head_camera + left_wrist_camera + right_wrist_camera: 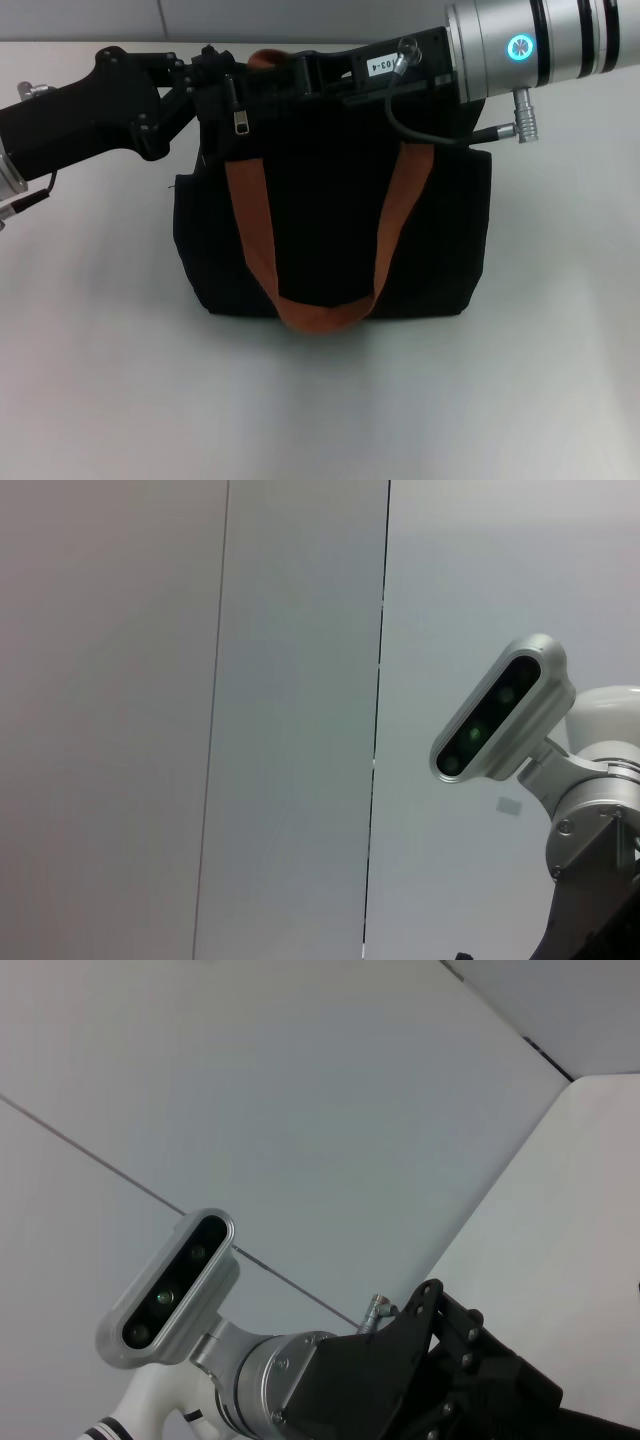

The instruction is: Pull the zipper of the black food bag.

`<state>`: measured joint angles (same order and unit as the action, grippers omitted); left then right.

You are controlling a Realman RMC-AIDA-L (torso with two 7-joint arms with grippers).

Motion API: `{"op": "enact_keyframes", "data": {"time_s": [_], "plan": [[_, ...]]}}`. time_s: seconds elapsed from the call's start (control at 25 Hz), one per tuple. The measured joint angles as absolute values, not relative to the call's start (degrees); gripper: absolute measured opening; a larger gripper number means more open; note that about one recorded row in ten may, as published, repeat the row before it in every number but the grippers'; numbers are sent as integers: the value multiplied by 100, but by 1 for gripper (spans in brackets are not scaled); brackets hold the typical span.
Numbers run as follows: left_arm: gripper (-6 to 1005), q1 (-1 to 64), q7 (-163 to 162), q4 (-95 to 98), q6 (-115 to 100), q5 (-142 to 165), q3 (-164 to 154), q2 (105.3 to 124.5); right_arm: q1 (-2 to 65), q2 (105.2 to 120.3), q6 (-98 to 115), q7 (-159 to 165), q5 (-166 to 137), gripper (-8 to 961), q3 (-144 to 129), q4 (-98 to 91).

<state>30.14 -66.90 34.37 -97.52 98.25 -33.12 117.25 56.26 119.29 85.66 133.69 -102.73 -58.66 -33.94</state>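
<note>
Both end effectors are placed at the black food bag's (330, 230) top edge on the desk (100, 380).
The zipper (244, 122) is seen just beside the left end effector (205, 85); the right end effector (300, 75) is near it; neither grip can be told; pulling is judged unfinished.

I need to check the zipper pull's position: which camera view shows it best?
The head view: the zipper hangs at the black food bag's top edge, beside the left gripper. Both wrist views face the wall and show none of it.
</note>
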Motion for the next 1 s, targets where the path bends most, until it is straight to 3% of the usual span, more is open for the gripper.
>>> {"op": "enact_keyframes", "data": {"time_s": [0.32, 0.76, 1.0], "plan": [[29, 3021, -6694, 3432, -9756, 9825, -3314, 11749, 5631, 11933, 8539, 13352, -10304, 786, -5880, -3392], [29, 3024, -6697, 3435, -9755, 9825, -3314, 11797, 5623, 11936, 8479, 13251, -10310, 476, -5888, -3321], [29, 3017, -6690, 3429, -9756, 9826, -3313, 11808, 5624, 11941, 8325, 13201, -10287, 357, -6008, -3274]]}}
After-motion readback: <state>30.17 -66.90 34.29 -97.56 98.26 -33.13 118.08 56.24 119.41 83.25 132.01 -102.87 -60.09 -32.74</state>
